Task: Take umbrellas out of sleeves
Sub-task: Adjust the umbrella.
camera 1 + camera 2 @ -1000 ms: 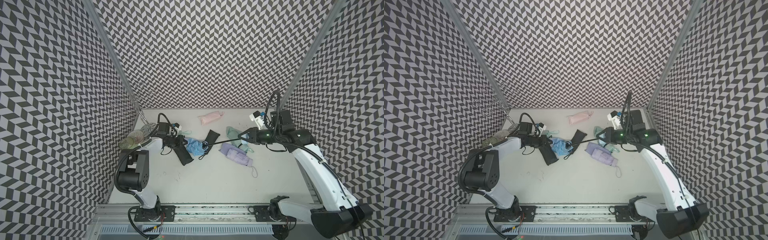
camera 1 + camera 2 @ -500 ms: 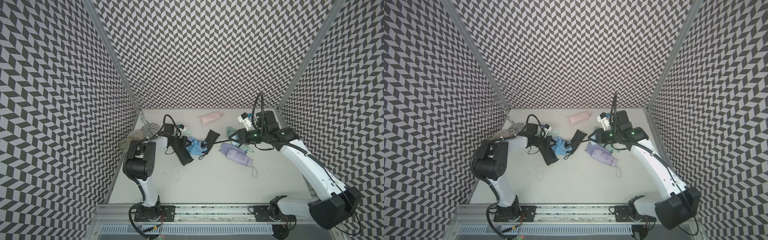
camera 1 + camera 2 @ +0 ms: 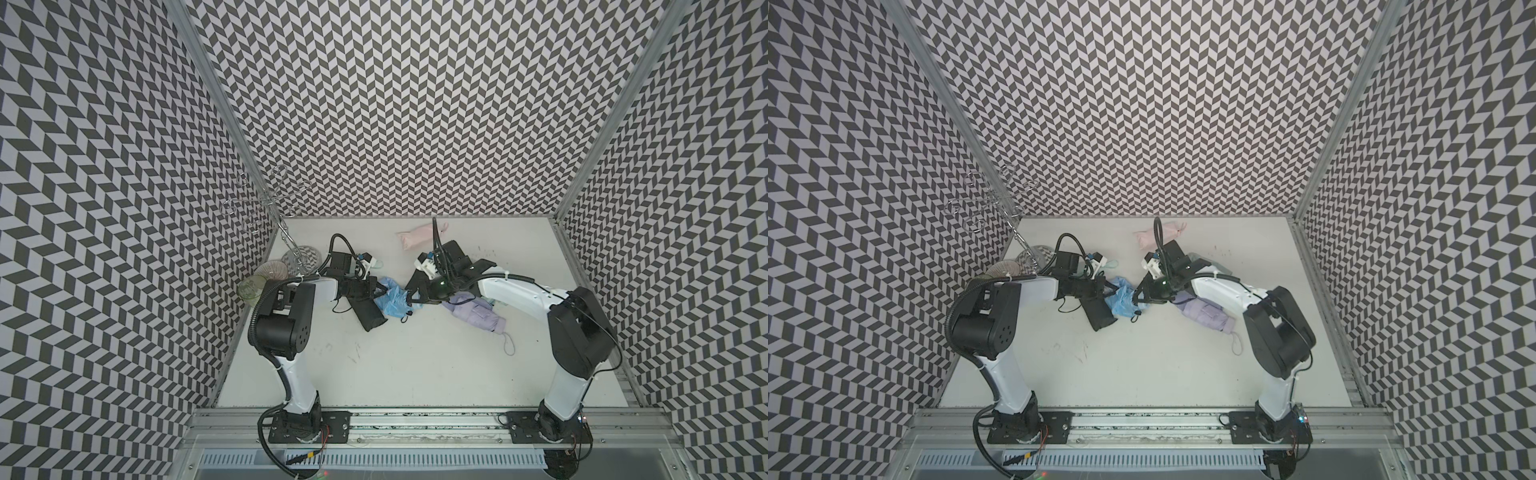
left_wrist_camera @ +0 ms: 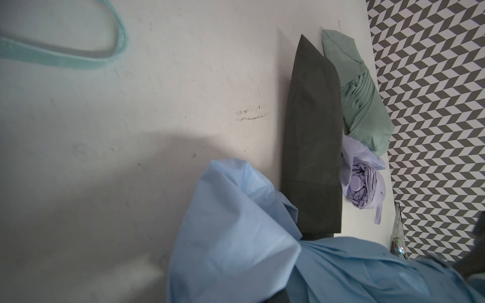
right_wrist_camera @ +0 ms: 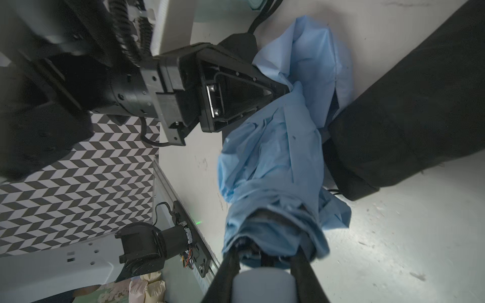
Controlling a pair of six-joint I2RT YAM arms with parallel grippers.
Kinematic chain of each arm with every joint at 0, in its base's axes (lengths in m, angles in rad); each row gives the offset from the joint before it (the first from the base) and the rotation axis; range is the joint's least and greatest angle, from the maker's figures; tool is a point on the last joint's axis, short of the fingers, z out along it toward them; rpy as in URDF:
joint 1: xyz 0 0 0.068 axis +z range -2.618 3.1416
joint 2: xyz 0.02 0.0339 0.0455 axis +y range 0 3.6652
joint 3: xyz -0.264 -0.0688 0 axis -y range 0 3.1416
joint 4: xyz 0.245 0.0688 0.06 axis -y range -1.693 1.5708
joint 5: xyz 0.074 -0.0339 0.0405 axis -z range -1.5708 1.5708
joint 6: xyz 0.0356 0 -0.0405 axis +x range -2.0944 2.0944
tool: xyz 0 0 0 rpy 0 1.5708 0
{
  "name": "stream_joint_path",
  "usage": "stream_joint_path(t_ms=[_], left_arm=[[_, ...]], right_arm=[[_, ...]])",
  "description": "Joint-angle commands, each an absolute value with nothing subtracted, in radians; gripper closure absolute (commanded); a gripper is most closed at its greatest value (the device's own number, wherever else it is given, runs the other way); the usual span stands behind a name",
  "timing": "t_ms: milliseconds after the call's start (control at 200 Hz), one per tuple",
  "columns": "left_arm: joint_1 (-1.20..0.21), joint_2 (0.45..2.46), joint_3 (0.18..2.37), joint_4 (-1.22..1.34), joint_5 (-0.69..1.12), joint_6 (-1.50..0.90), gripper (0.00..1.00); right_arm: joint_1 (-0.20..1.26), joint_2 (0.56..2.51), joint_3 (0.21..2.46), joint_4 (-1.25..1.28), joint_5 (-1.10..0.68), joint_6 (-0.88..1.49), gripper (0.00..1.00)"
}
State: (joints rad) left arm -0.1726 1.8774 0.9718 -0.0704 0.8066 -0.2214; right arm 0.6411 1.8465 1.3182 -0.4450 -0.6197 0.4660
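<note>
The central umbrella [image 3: 390, 300] lies between the left gripper [image 3: 375, 287], at its left end, and the right gripper [image 3: 410, 297], at its right end; a second umbrella [image 3: 368, 318] touches its left side; a third umbrella [image 3: 478, 313] lies near on its right; a fourth umbrella [image 3: 419, 237] lies well behind it; a drinking glass [image 3: 250, 286] stands far to its left.

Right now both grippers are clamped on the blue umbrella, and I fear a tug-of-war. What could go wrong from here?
The left gripper pinches only a thin fold of the loose blue fabric; it may slip free or tear. The right gripper holds the blue umbrella by its handle end, where bunched fabric could snag. The black umbrella lies against it and could get dragged along.
</note>
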Motion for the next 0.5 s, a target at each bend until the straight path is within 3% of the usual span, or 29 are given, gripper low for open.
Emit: stream_joint_path(t_ms=[0,80,250,285,366,496], left_arm=[[-0.218,1.939,0.914,-0.147,0.82,-0.231,0.99],[-0.22,1.936,0.912,-0.145,0.821,-0.233,0.99],[-0.221,1.945,0.915,-0.141,0.829,-0.232,0.99],[-0.221,1.949,0.917,-0.144,0.832,-0.233,0.99],[-0.221,1.949,0.923,-0.148,0.836,-0.236,0.99],[-0.219,1.923,0.947,-0.166,0.844,-0.244,1.0]], right_arm=[[0.683,1.902,1.355,-0.35,-0.638,0.474,0.91],[0.686,1.91,1.35,-0.33,-0.639,0.481,0.79],[0.686,1.947,1.35,-0.311,-0.654,0.485,0.69],[0.686,1.951,1.343,-0.298,-0.663,0.49,0.73],[0.685,1.947,1.33,-0.282,-0.672,0.495,0.99],[0.658,1.867,1.227,-0.172,-0.74,0.543,1.0]])
